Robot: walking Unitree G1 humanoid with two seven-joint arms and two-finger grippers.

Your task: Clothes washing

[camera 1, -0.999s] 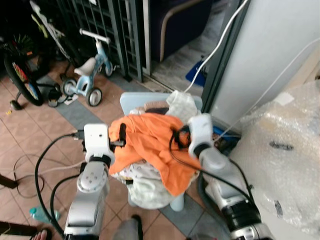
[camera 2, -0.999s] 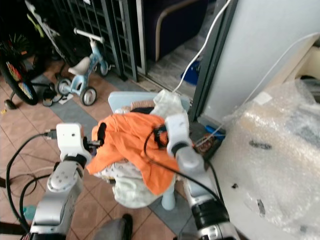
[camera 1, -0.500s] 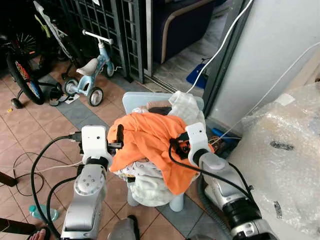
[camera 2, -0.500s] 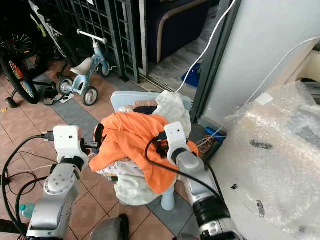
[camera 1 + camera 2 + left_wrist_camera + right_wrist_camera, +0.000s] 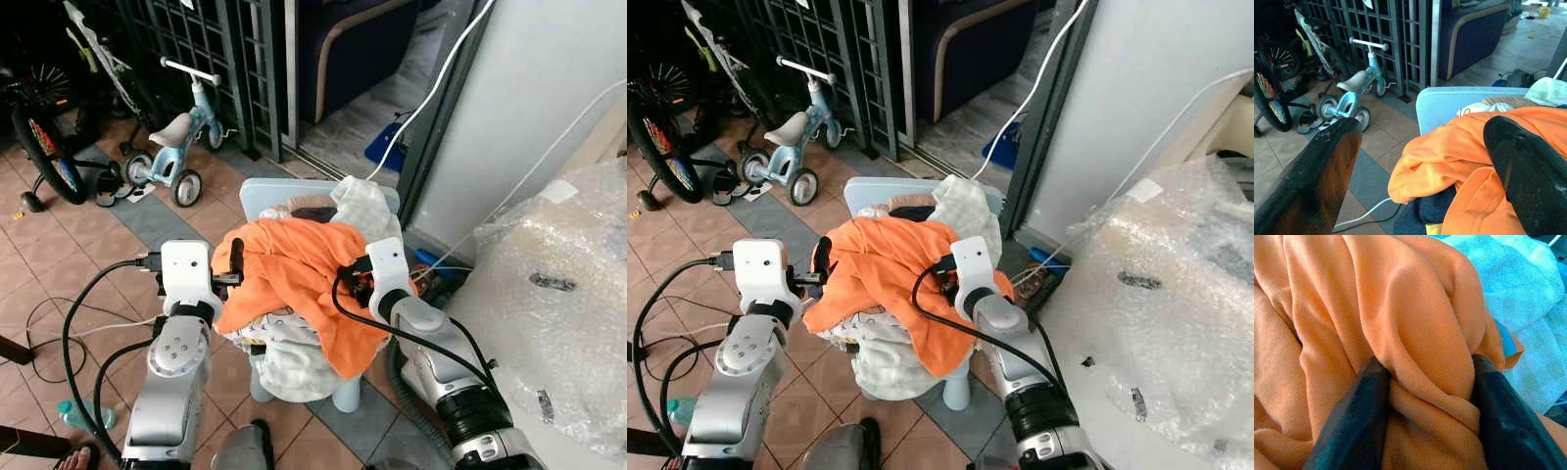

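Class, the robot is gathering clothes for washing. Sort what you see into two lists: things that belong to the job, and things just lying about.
Part of the job:
orange garment, pinched by the right gripper
white clothes underneath
pale blue chair holding the pile
left gripper, open at the pile's edge

Just lying about:
balance bike
bicycle
bubble-wrapped bundle
white cable

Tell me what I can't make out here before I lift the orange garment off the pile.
- Clothes under the orange garment: covered by it in both eye views; their number is unclear.
- Right gripper: a fold sits between its fingers, but the tips are buried in cloth.
- Light blue chair: seat hidden by laundry.
- Left gripper: open beside the pile; whether a finger touches cloth is unclear.
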